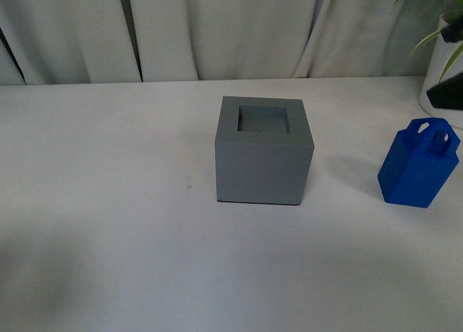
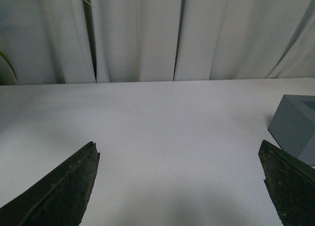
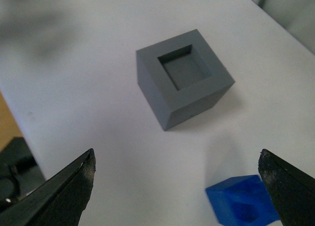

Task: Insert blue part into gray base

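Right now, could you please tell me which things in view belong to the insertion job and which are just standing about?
Belongs to the job:
blue part, upright on the table, right of the base
gray base, its recess empty

Just standing about:
potted plant, far right corner
white curtain, behind the table

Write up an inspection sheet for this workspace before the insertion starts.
Surface: white table, plain.
Job's things: gray base near the middle, recess empty; blue part upright to its right, apart from it, not inserted.
Clutter: white plant pot at the far right edge.
Grippers: left gripper open over bare table; right gripper open above the table, holding nothing.
Cables: a black one off the table's edge.
Surroundings: pale curtains behind the table.
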